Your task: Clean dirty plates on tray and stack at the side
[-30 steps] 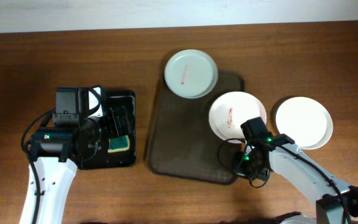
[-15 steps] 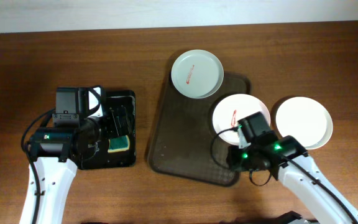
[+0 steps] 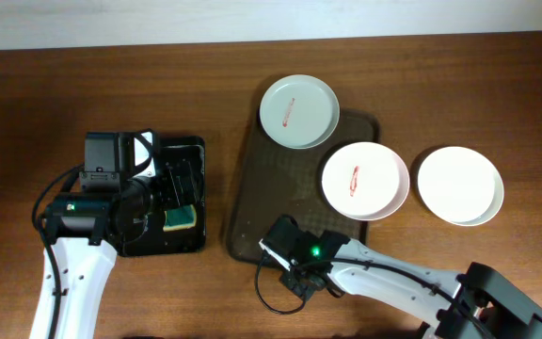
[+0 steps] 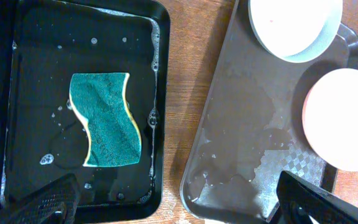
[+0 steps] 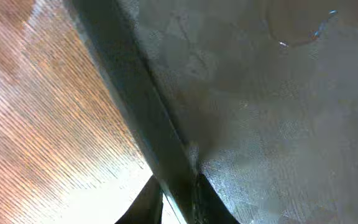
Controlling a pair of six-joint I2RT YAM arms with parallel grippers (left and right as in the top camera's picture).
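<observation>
My right end effector (image 3: pixel 278 245) (image 5: pixel 173 198) is moving at the near rim of the tray (image 3: pixel 271 198) (image 5: pixel 260 93) close to its left corner, with one finger on the wood side and the other finger on the inner side. The bare floor of the tray is looking wet. A greenish plate (image 3: pixel 297 111) with a red smear is lying over the far edge of the tray, and a white smeared plate (image 3: pixel 364 180) is sitting on its right part, overhanging the right rim. A clean white plate (image 3: pixel 459 185) is resting on the table (image 3: pixel 111 85), just to the right of the tray and apart from it. My left end effector (image 3: pixel 179 186) (image 4: pixel 178 186) is hovering released, fingers wide apart, over the small black tray (image 4: pixel 5 93), where a green sponge (image 4: pixel 106 121) is lying in soapy water.
</observation>
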